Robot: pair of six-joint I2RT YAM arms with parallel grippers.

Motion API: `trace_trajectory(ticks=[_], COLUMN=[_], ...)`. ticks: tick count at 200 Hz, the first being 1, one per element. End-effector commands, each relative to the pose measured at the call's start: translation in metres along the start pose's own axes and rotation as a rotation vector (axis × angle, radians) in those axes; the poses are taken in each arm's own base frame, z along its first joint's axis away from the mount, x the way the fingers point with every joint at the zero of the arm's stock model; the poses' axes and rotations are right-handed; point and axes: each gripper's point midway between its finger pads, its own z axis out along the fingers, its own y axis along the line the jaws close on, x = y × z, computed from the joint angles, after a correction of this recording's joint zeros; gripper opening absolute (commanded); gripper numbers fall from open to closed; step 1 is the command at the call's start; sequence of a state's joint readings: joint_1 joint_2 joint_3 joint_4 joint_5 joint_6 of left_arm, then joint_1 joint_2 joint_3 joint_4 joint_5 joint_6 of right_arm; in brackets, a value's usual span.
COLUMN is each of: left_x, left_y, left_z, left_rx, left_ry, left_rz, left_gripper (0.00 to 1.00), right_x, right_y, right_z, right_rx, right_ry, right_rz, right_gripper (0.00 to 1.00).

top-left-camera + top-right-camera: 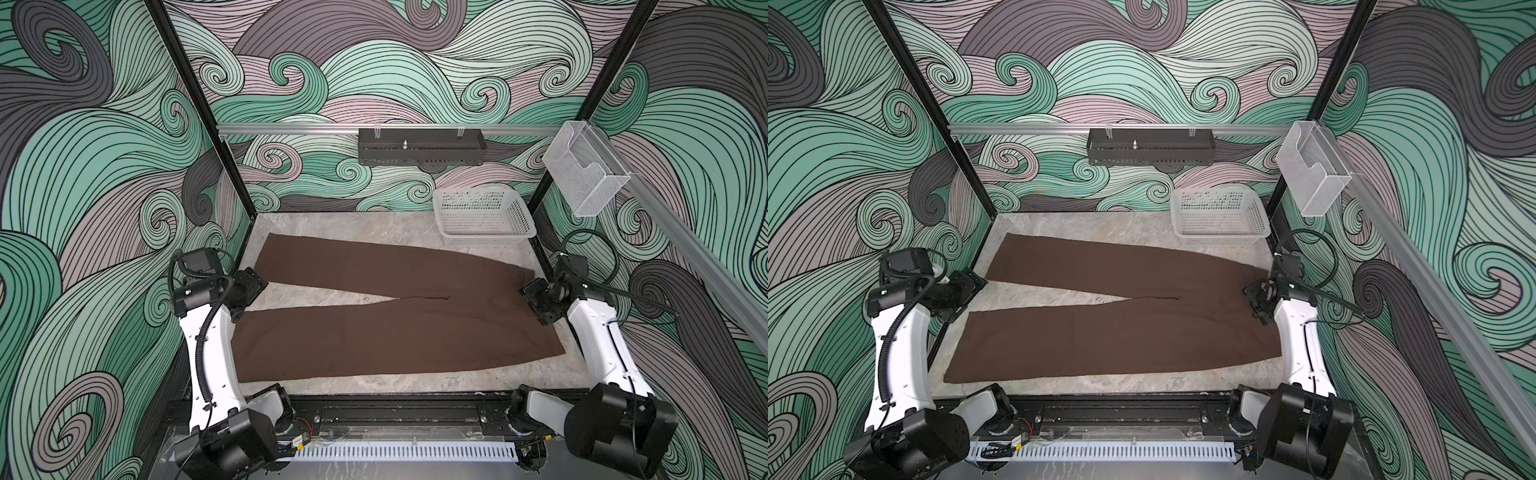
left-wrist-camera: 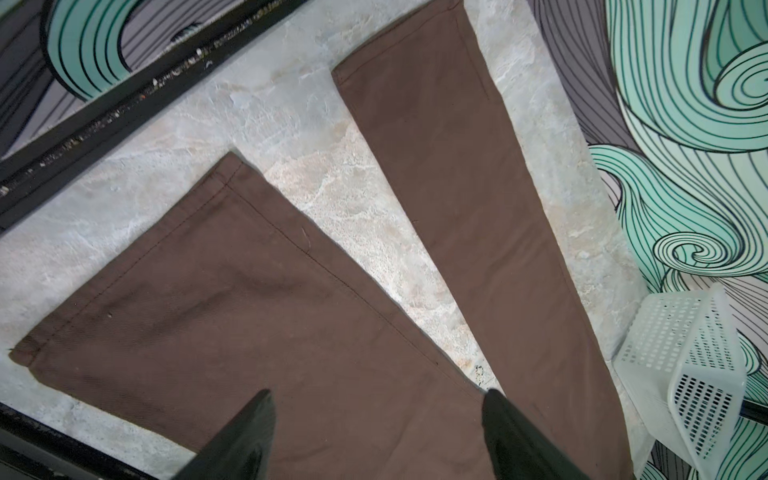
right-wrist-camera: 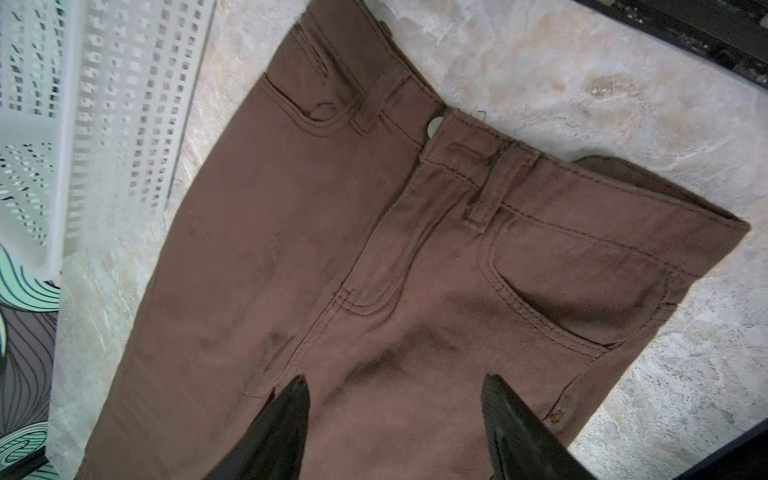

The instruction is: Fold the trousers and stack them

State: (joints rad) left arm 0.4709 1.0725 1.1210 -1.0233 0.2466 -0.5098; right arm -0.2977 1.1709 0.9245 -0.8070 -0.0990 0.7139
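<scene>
The dark brown trousers (image 1: 374,328) (image 1: 1121,332) lie flat across the marble tabletop. The waist is at the right and the two legs spread in a V toward the left. My left gripper (image 1: 248,291) (image 1: 963,293) hangs at the left end between the two hems. In the left wrist view it (image 2: 378,392) stands open above the near leg (image 2: 249,311), holding nothing. My right gripper (image 1: 536,299) (image 1: 1258,301) hovers at the waist end. Seen from the right wrist it (image 3: 397,376) is open over the cloth below the fly, with the waistband button (image 3: 435,124) beyond.
A white perforated basket (image 1: 486,241) (image 1: 1221,235) sits at the back right corner, close to the trousers' far hip. A black tray (image 1: 419,147) hangs on the back rail, and a clear holder (image 1: 582,174) on the right rail. Black frame posts border the table.
</scene>
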Motion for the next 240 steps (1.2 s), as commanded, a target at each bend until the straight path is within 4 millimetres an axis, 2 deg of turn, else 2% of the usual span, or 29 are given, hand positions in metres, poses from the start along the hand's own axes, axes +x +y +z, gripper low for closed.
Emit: trace_trajectory(ticks=[1, 44, 92, 114, 137, 179, 205, 219, 240], left_x=[0.009, 0.026, 0.031, 0.026, 0.018, -0.002, -0.013, -0.017, -0.021], left_y=[0.003, 0.003, -0.002, -0.006, -0.015, -0.029, -0.033, -0.033, -0.033], left_z=[0.012, 0.041, 0.056, 0.058, 0.055, 0.038, 0.029, 0.027, 0.025], left_rx=[0.018, 0.055, 0.072, 0.091, 0.116, 0.140, 0.141, 0.143, 0.143], left_ry=[0.034, 0.162, 0.263, 0.250, 0.245, 0.197, 0.167, 0.154, 0.146], left_rz=[-0.027, -0.069, -0.085, -0.098, -0.104, -0.089, -0.076, -0.070, -0.062], left_gripper=[0.81, 0.81, 0.80, 0.80, 0.79, 0.79, 0.79, 0.79, 0.80], right_x=[0.001, -0.006, -0.031, -0.025, -0.005, 0.029, 0.036, 0.034, 0.018], right_y=[-0.005, 0.000, 0.006, -0.001, -0.026, -0.074, -0.098, -0.102, -0.085], right_z=[0.006, 0.032, 0.072, 0.100, 0.117, 0.114, 0.098, 0.088, 0.074], right_rx=[0.002, 0.020, 0.076, 0.120, 0.197, 0.301, 0.340, 0.335, 0.255], right_ry=[0.026, 0.085, 0.122, 0.213, 0.279, 0.320, 0.294, 0.261, 0.204], right_rz=[0.001, 0.065, 0.161, 0.211, 0.268, 0.302, 0.315, 0.315, 0.302], right_gripper=[0.67, 0.67, 0.66, 0.66, 0.65, 0.67, 0.67, 0.67, 0.68])
